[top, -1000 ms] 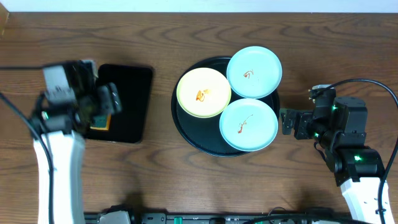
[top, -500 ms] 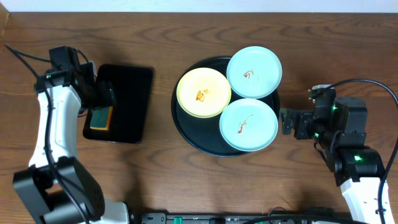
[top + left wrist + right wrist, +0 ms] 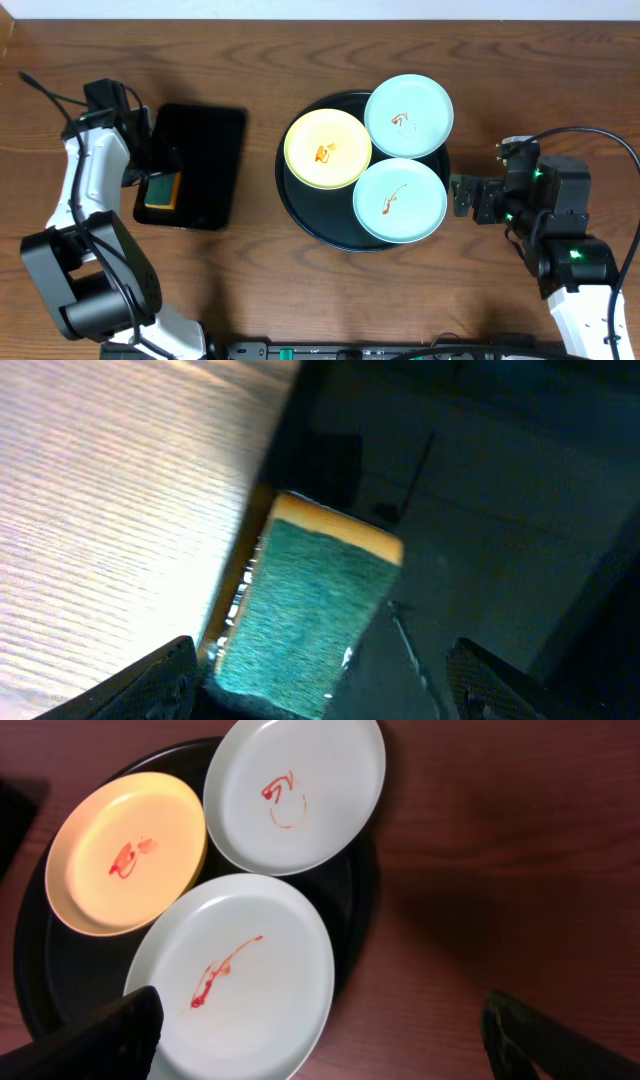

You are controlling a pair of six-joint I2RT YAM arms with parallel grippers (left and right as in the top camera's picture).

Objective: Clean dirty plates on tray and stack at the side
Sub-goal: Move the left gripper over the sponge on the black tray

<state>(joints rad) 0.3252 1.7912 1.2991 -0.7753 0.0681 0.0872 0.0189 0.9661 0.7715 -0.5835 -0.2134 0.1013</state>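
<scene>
Three smeared plates lie on the round black tray (image 3: 300,205): a pale yellow plate (image 3: 327,148) at the left, a mint plate (image 3: 408,116) at the back right, a mint plate (image 3: 400,201) at the front right. They also show in the right wrist view, yellow (image 3: 125,850), back mint (image 3: 295,790), front mint (image 3: 235,985). My right gripper (image 3: 465,196) is open and empty beside the tray's right edge, its fingertips (image 3: 320,1040) raised beside the front plate's rim. My left gripper (image 3: 160,172) is open just above the green-and-orange sponge (image 3: 305,600), a finger on each side (image 3: 320,680).
The sponge (image 3: 162,190) lies at the left edge of a smaller rectangular black tray (image 3: 205,165). Brown wooden table (image 3: 250,270) all round. A cable runs by the right arm (image 3: 560,250).
My left arm has brought the gripper down over the sponge on the rectangular tray. The right arm and the plates have not moved.
</scene>
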